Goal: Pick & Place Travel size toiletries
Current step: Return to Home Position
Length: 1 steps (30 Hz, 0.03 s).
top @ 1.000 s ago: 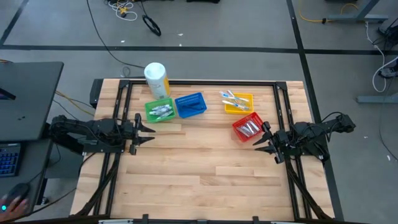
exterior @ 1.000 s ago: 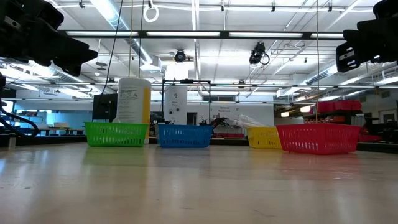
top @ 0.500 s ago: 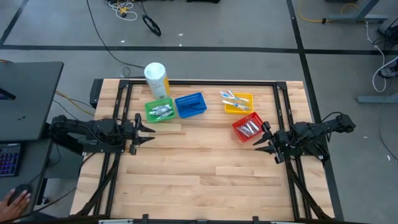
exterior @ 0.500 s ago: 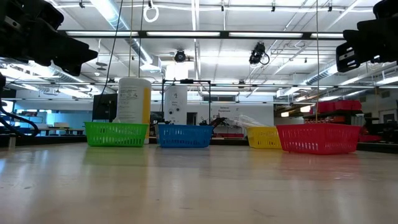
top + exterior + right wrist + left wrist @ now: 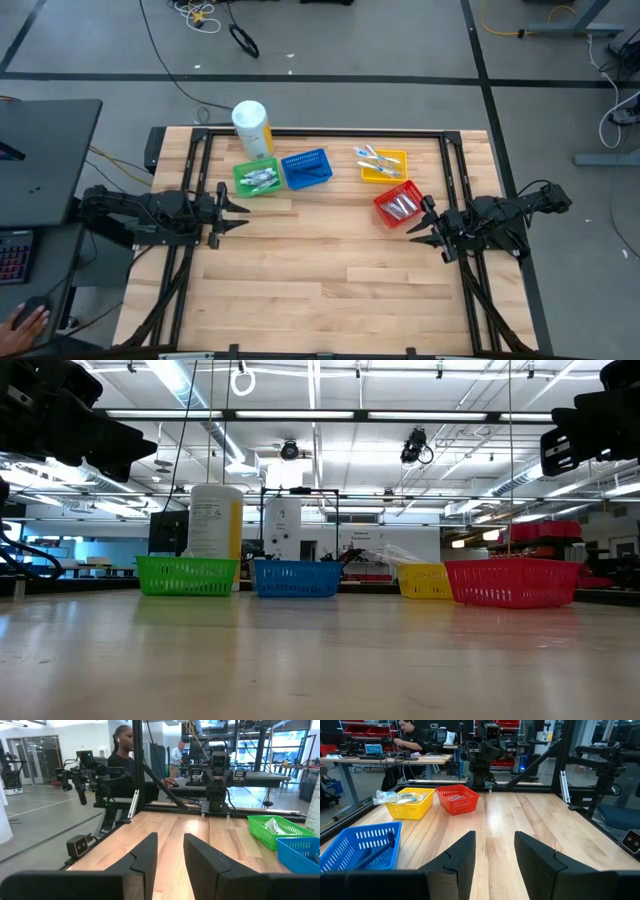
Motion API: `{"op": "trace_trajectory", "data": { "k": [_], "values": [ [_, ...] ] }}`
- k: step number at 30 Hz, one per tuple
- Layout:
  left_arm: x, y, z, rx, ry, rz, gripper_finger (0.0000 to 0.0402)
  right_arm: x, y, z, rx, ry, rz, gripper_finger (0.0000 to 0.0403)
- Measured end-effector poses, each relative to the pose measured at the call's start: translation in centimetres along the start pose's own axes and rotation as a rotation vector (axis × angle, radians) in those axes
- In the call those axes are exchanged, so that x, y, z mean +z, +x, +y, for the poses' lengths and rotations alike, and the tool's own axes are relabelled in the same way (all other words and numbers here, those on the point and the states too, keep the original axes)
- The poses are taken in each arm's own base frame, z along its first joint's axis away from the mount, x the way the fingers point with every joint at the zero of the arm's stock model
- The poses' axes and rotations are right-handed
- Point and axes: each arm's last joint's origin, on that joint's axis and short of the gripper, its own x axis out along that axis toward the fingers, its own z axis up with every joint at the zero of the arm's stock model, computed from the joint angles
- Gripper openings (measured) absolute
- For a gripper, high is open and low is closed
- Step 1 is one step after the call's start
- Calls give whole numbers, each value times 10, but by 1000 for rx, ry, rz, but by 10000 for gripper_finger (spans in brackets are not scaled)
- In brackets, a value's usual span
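Note:
The toiletries lie in four mesh baskets along the table's far side. Silvery tubes fill the green basket. Dark items lie in the blue basket. Toothbrushes lie in the yellow basket. Silver tubes lie in the red basket. My left gripper hovers open at the table's left, just near of the green basket. My right gripper hovers open at the table's right, beside the red basket. Both are empty.
A large white-and-yellow bottle stands behind the green basket at the far edge. Dark frame rails run along the table's far, left and right sides. Bare wood spreads across the middle and near side. People show in the room beyond.

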Motion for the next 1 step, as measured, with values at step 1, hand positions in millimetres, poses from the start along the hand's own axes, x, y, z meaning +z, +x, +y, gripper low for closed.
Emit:
{"op": "trace_trajectory", "data": {
  "k": [1],
  "values": [
    [0, 0, 0, 0, 0, 0, 144, 0, 0, 0, 0, 0, 0, 103]
  ]
}}
